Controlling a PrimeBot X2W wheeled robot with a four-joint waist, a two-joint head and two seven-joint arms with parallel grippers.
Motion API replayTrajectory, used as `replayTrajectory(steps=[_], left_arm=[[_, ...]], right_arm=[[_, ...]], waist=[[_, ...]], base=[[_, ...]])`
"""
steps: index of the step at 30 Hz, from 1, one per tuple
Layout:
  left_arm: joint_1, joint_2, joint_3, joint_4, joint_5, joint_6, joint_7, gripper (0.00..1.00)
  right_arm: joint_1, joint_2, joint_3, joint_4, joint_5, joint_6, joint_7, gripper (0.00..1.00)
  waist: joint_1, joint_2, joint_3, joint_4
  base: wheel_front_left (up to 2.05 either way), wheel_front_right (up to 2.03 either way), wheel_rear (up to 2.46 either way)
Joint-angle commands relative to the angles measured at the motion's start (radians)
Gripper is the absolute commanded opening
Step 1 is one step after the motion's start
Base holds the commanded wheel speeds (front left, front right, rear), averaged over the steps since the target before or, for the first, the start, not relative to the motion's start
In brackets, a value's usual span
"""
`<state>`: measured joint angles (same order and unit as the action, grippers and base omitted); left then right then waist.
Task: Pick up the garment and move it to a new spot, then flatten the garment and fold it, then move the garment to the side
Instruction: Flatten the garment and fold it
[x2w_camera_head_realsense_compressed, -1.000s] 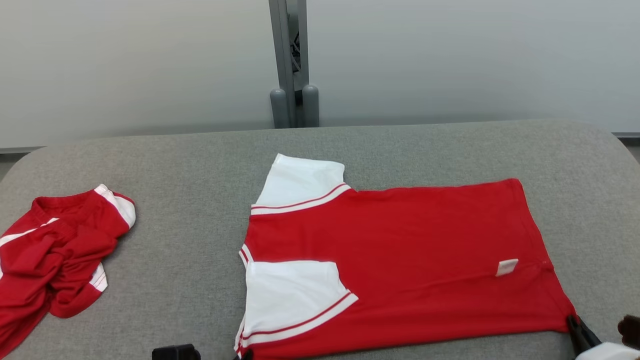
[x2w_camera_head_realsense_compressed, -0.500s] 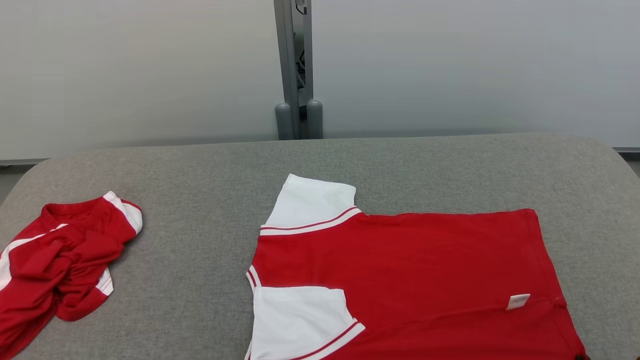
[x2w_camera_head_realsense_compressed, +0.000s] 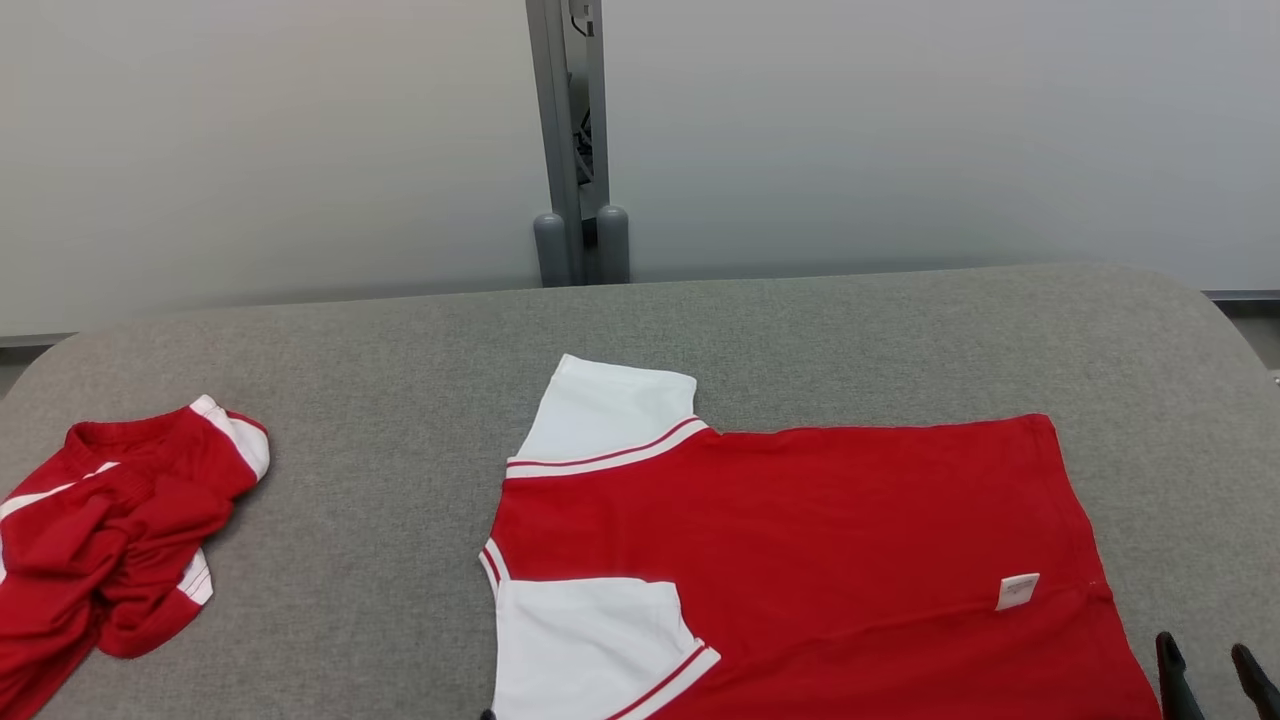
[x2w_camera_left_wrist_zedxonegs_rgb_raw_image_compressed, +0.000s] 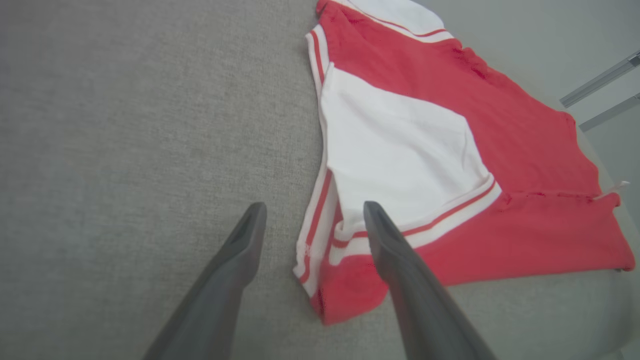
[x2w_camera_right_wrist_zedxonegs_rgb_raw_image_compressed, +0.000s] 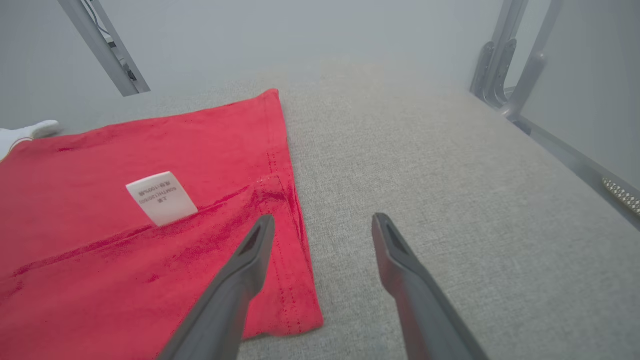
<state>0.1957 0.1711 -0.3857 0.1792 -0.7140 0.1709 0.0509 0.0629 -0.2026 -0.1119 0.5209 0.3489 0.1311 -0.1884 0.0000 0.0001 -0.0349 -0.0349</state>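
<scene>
In the head view, the garment (x2w_camera_head_realsense_compressed: 800, 540) lay flat right of centre on the grey worktop (x2w_camera_head_realsense_compressed: 400, 340), with its near white sleeve (x2w_camera_head_realsense_compressed: 585, 640) folded onto the red body. A crumpled red shirt (x2w_camera_head_realsense_compressed: 100, 530) sat well apart at the left. The right pincer (x2w_camera_head_realsense_compressed: 1203, 655) stood just off the near right hem corner, which it had pinched a second before.

In the left wrist view, the left pincer (x2w_camera_left_wrist_zedxonegs_rgb_raw_image_compressed: 312, 220) had also let go. Its jaws were spread above the near shoulder corner with nothing between them.

In the right wrist view, the right pincer's jaws gaped over the hem corner, near the care label (x2w_camera_right_wrist_zedxonegs_rgb_raw_image_compressed: 161, 198).

Both releases suggested that this lay-down was finished. Further folding and the move aside remained.
</scene>
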Motion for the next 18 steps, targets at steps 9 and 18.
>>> replayTrajectory(steps=[9, 18], left_arm=[[-0.125, 0.038, 0.068, -0.109, 0.033, 0.031, -0.056, 1.0], [-0.504, 0.085, 0.025, -0.021, 0.038, -0.027, 0.176, 1.0]], right_arm=[[-0.024, 0.077, 0.016, -0.172, -0.091, -0.001, -0.067, 1.0], [-0.083, 0.078, 0.084, -0.178, -0.082, -0.001, -0.064, 1.0]], waist=[[0.0, -0.0001, 0.001, -0.042], [0.0, -0.0001, 0.096, -0.084]], base=[[0.0, 0.0, 0.0], [0.0, 0.0, 0.0]])
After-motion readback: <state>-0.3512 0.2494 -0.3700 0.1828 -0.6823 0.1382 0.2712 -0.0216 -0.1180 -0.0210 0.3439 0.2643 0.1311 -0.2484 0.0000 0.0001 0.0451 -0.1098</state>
